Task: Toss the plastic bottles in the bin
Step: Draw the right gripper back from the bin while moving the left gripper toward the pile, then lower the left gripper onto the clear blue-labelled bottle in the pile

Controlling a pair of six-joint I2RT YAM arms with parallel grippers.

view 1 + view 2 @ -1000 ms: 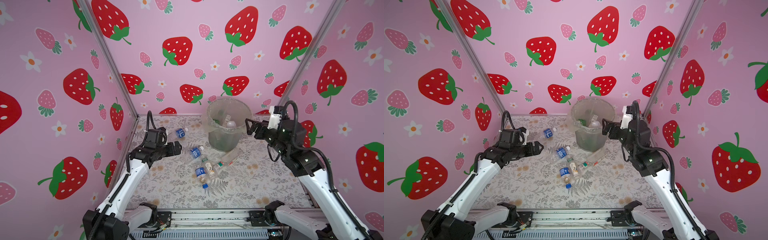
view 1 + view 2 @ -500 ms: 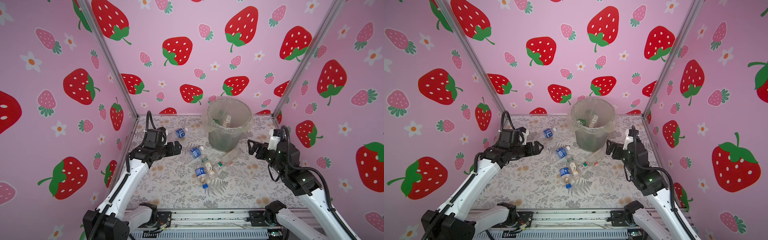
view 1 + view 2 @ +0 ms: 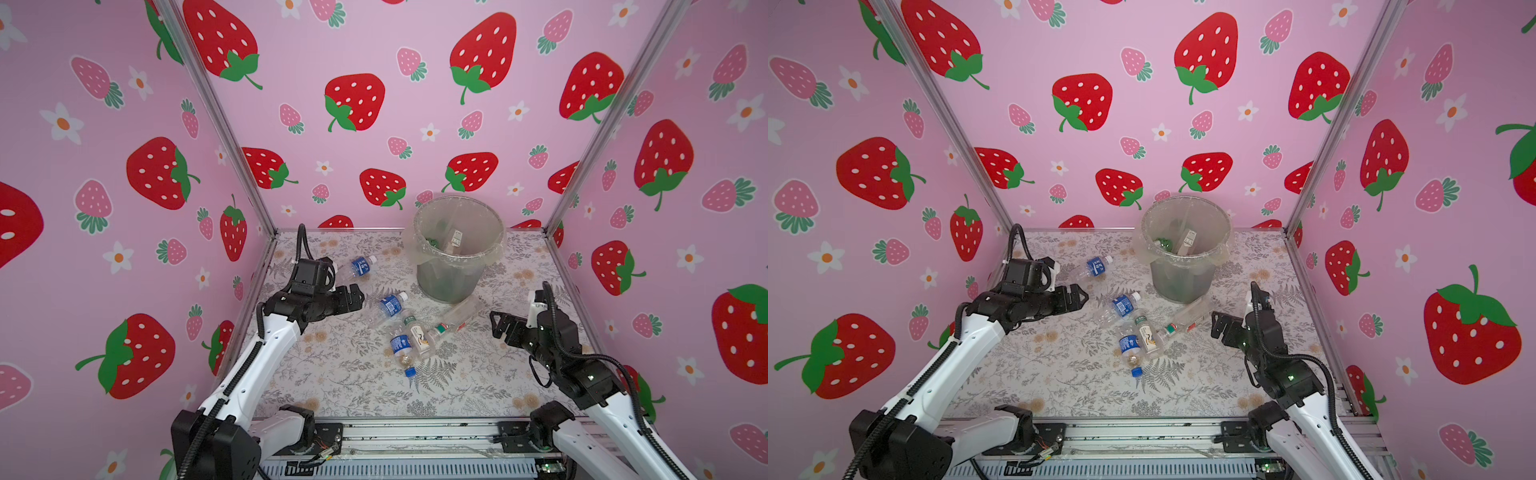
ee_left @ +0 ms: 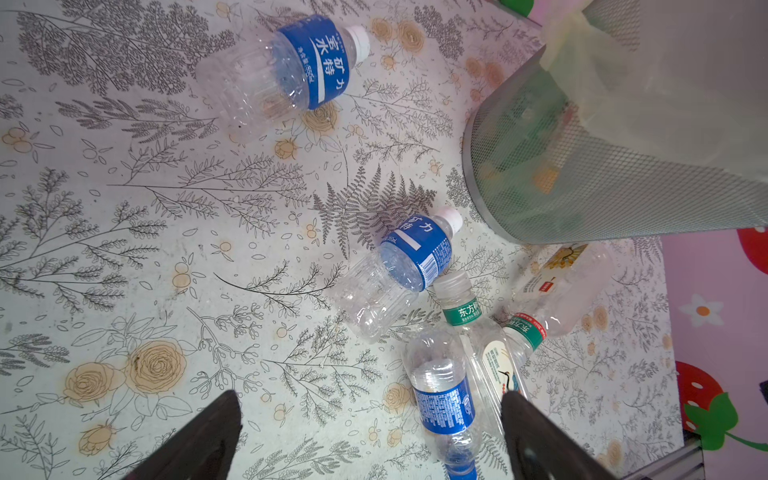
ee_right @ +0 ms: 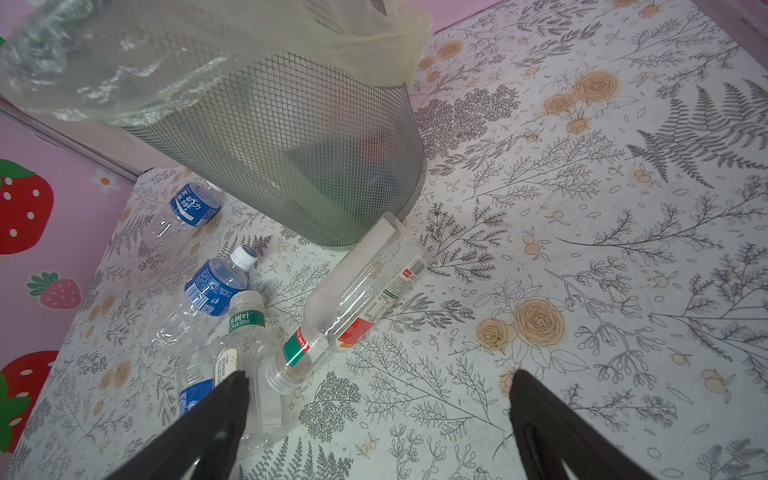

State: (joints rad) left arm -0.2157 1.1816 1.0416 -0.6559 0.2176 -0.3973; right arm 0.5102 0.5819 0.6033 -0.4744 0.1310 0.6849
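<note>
The grey mesh bin (image 3: 449, 278) (image 3: 1183, 282) stands at the back, lined with a clear bag, with a green bottle (image 3: 432, 242) and a clear one inside. Several plastic bottles lie on the table in front of it: a blue-labelled one far left (image 3: 360, 266) (image 4: 291, 70), another (image 3: 388, 306) (image 5: 208, 291), a third (image 3: 401, 349), a green-banded one (image 3: 417, 338) and a long clear one (image 3: 457, 318) (image 5: 365, 295). My left gripper (image 3: 358, 296) (image 4: 370, 401) hovers open left of the cluster. My right gripper (image 3: 498, 326) (image 5: 380, 378) is open and empty, low to the cluster's right.
Pink strawberry walls with metal corner posts (image 3: 582, 166) close in three sides. A metal rail (image 3: 415, 436) runs along the front edge. The table (image 3: 353, 386) has a floral cover.
My right arm has come down from beside the bin's rim to low over the table on the right, still open. The left arm has not moved.
</note>
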